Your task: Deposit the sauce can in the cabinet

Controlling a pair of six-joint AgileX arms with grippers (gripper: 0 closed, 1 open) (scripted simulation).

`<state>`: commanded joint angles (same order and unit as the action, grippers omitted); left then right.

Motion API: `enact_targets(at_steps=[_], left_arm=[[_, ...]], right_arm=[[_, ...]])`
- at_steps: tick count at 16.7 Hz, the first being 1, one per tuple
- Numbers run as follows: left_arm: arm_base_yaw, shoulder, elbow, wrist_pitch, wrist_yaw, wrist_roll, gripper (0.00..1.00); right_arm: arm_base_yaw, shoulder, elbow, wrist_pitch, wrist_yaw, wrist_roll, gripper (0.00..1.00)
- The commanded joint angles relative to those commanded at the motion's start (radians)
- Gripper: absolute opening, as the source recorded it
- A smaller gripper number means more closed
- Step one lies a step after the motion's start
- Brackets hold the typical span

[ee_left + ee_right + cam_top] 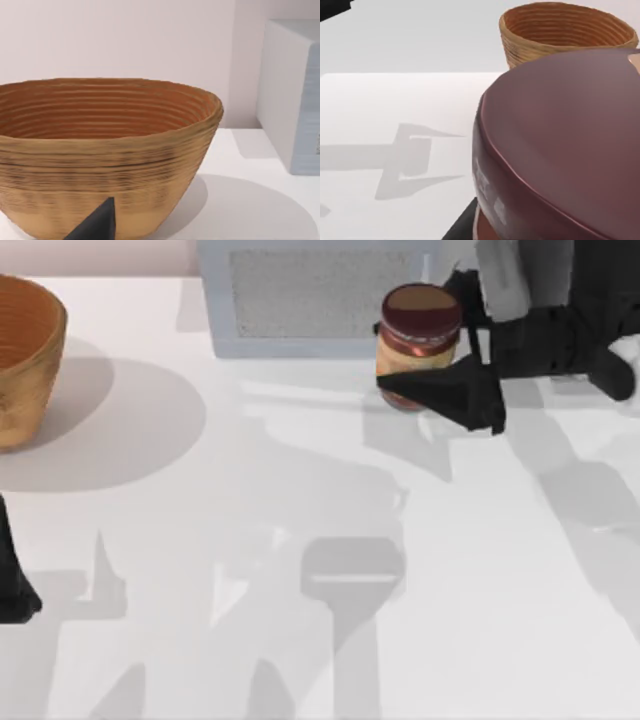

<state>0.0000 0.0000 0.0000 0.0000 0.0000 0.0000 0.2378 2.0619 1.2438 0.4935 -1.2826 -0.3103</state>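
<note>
The sauce can [418, 328], a small jar with a dark maroon lid and a yellow-orange label, stands upright just in front of the right end of the pale grey cabinet [300, 300]. My right gripper [430, 340] reaches in from the right and is shut on the can, one finger on its near side and one on its far side. The maroon lid [560, 140] looms close in the right wrist view. My left arm [12, 585] stays parked at the table's left edge.
A large ribbed wooden bowl [20, 360] sits at the far left of the table, seen close in the left wrist view as the bowl [105, 145] with the cabinet's corner [292, 95] beyond. The white tabletop [300, 540] carries arm shadows.
</note>
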Motion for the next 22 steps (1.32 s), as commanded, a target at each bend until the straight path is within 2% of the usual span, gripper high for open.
enact_targets(at_steps=[5, 9, 14, 22], left_arm=[[0.000, 0.000, 0.000, 0.000, 0.000, 0.000, 1.00], [0.000, 0.000, 0.000, 0.000, 0.000, 0.000, 1.00], [0.000, 0.000, 0.000, 0.000, 0.000, 0.000, 1.00], [0.000, 0.000, 0.000, 0.000, 0.000, 0.000, 1.00]], right_arm=[[-0.008, -0.051, -0.032, -0.007, 0.031, 0.009, 0.00], [-0.027, -0.231, -0.153, -0.061, 0.144, 0.050, 0.00], [-0.076, -0.612, -0.384, -0.154, 0.384, 0.117, 0.00], [-0.164, -1.407, -0.842, -0.332, 0.870, 0.207, 0.00]])
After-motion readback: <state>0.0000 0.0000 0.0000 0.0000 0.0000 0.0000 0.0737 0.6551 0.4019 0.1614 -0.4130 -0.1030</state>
